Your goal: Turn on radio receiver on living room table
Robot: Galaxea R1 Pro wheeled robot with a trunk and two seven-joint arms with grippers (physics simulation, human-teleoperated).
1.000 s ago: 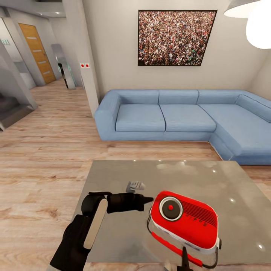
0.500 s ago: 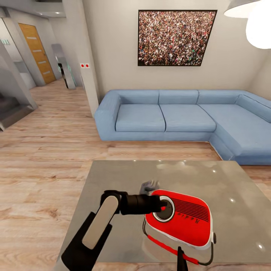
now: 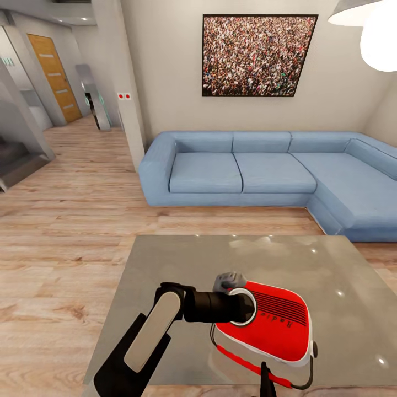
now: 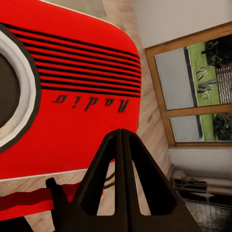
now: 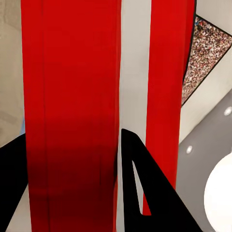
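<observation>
With its fingers clenched together, the left end effector (image 3: 242,306) presses the dial of the radio (image 3: 273,325) near the table's (image 3: 165,264) front edge; next, confirm the switch.

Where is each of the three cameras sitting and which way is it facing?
Head view: high on the robot, looking down over the table toward the sofa; left arm at the radio receiver.
Left wrist view: beside the radio's grille; closed fingers in front.
Right wrist view: close against the radio's red-and-white body; dark finger.
All share the radio.
</observation>
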